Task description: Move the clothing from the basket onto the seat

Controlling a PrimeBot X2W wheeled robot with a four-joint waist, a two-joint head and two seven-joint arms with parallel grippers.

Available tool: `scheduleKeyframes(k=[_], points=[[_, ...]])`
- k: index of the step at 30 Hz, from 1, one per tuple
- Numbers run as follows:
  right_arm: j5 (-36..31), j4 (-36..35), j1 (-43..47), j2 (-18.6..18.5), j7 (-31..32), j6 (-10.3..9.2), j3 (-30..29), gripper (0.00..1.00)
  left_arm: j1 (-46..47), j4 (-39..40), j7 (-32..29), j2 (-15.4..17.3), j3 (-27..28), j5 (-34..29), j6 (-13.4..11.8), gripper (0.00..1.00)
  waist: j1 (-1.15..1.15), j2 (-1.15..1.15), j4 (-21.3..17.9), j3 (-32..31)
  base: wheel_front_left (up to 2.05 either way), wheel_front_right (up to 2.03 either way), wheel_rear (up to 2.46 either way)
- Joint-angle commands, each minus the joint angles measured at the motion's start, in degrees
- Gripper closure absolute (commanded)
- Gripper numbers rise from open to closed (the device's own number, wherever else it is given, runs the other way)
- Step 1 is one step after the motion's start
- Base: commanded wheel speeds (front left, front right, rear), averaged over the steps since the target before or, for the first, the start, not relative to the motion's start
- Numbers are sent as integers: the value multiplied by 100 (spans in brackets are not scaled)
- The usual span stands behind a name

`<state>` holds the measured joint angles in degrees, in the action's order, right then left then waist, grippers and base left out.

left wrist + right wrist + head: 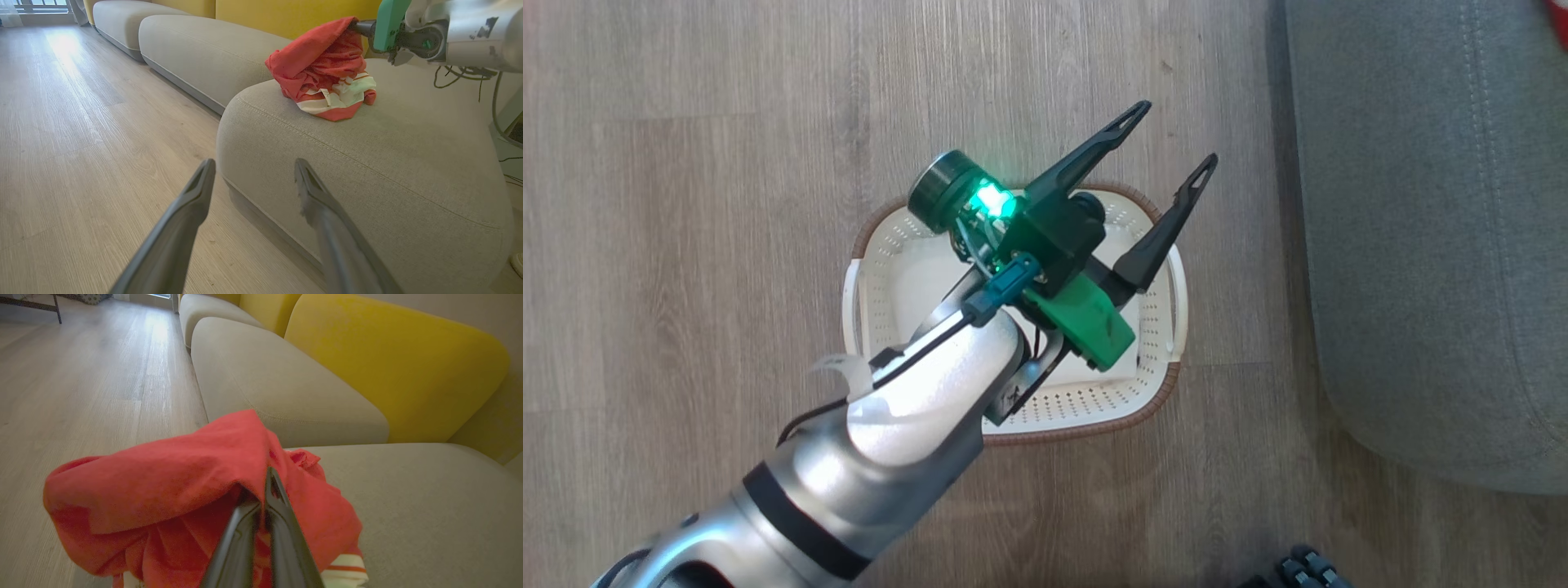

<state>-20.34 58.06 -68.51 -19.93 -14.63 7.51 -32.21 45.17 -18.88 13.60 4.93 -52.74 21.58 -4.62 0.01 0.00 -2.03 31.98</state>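
The cream basket [888, 282] sits on the wood floor; no clothing shows in the parts of it I can see. My left gripper [1178, 133] hovers over it, open and holding nothing, its fingers aimed toward the grey seat [1429, 245]. The left wrist view looks past the open left gripper [254, 163] at the seat [367, 163]. A bunched red clothing pile [322, 69] with white stripes rests on the seat. My right gripper [359, 27] reaches into its top. In the right wrist view the right gripper [267, 475] is shut on the red clothing [163, 477].
A second grey cushion [278, 384] and yellow backrests [392, 367] lie beyond the seat. Wood floor [686, 204] surrounds the basket. A dark part [1298, 567] shows at the head view's bottom edge. Cables [466, 75] hang by the right wrist.
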Motion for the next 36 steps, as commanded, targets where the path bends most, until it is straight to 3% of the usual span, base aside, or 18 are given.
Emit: scheduleKeyframes(k=[1, 8, 9, 10, 11, 12, 25, 36], points=[[-126, -153, -54, -21, -36, -2, -56, 100, 214, 216, -11, 52, 149, -45, -37, 0, -1, 0, -9, 14, 0, 0, 0], [-452, 133, 1, 149, -36, -2, -148, 100, 189, 218, -1, 86, 165, 25, -36, 0, -1, 0, -85, 20, 0, 0, 0], [-470, 137, -8, 173, -36, -2, -151, 88, 182, 213, 1, 95, 167, 31, -40, 0, -1, 0, -102, 16, 0, 0, 0], [-477, 138, -16, 191, -36, -2, -146, 66, 180, 207, 3, 102, 168, 37, -43, 0, -1, 0, -117, 12, 0, 0, 0], [-475, 133, -19, 212, -36, -2, -122, 15, 177, 201, 6, 109, 171, 44, -46, 0, -1, 0, -135, 1, 0, 0, 0], [-463, 115, -11, 235, -36, -2, -84, 0, 174, 195, 8, 113, 174, 55, -46, 0, -1, 0, -151, -14, 0, 0, 0], [522, -361, 834, 387, -37, -2, 1072, 0, -111, 124, 96, 180, 540, 369, -224, 0, -1, 0, -424, -682, 0, 0, 0], [1401, -943, 1675, 379, -37, -2, 2157, 0, -752, -106, 135, 317, 1137, 722, -525, 0, -1, 0, -259, -1629, 0, 0, 0]])
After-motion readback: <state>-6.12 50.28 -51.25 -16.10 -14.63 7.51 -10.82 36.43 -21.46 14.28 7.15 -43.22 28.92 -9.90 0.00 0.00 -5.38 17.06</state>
